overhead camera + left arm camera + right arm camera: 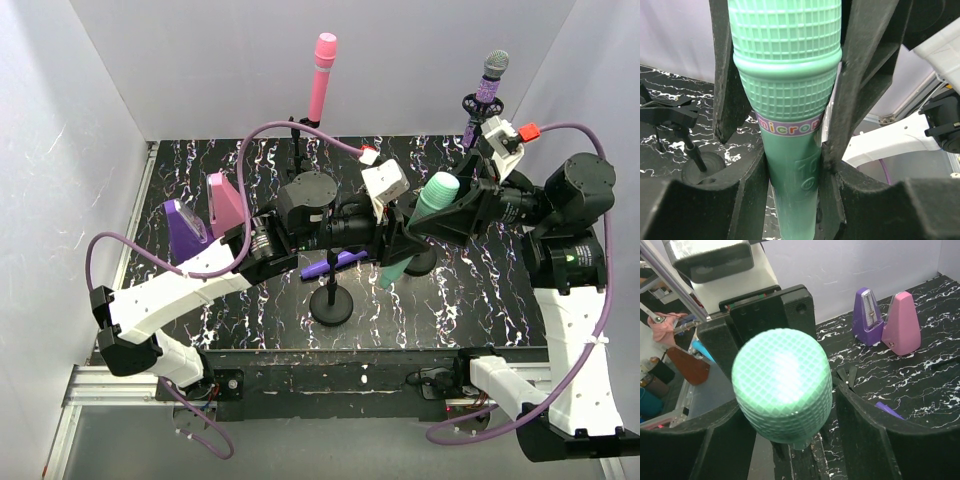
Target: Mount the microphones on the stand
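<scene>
Left wrist view sets the mint green microphone [790,125] squarely between the left jaws, which pinch its handle at the lettered band, with the head rising beyond them. In the right wrist view the same mesh head sits end-on between the right jaws, one finger on each side; I cannot tell whether they press it or merely flank it. I judge this a two-arm regrasp partway through mounting the third microphone. Next, one arm needs a clear hold. The handle must then be lined up with an empty clip [670,111], such as the one off to the left of the left jaws, and pushed in. Just past the right jaws a sliver of the plain purple microphone [888,411] lies on the desk [920,382], mostly hidden. Farthest off, the overhead view shows the pink microphone [325,62] and the glittery purple microphone [489,88] upright on their stands. The mint handle's lower end is cut off, and the arms hide the clip of the nearest stand [331,302].
</scene>
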{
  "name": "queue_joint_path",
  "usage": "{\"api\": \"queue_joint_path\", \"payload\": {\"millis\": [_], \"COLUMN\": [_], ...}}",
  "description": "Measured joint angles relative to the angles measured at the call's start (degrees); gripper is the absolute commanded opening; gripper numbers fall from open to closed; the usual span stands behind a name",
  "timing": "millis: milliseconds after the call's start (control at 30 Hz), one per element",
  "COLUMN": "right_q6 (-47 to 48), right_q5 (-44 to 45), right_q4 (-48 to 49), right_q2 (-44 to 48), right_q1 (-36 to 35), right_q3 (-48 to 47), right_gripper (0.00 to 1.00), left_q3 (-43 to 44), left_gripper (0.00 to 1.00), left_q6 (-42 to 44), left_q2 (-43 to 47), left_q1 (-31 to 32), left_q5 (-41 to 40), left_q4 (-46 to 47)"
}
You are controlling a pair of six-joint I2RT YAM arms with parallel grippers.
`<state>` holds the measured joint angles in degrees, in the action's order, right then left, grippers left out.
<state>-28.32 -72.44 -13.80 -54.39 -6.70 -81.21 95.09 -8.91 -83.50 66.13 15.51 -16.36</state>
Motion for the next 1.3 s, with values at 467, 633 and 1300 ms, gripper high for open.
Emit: {"api": "queue_joint_path", "payload": {"millis": [467,633,1300], "right_q6": [-6.08,-8.2,-9.01], "right_q5": [-1.27,-1.73,-4.07], "right_q4": [13.51,17.92,20.41], "right_q2": [1.18,1.16,1.42], "right_q1": [0.24,0.31,0.59], "right_q3": [6.91,8.79,9.86], "right_gripper": [0.66,0.54,0.01], "left_q3": [-1.4,-3.3,-8.37], "left_gripper": [0.0,0.0,0.81], "left_q6": [-4.07,-6.45,-8.81], "left_q2": [-0.15,-0.07,2.25], "left_q1": [-0.11,0.0,0.07], "left_q5": [-1.09,-1.49,-3.5], "left_q4": [1.14,4.13,8.7]}}
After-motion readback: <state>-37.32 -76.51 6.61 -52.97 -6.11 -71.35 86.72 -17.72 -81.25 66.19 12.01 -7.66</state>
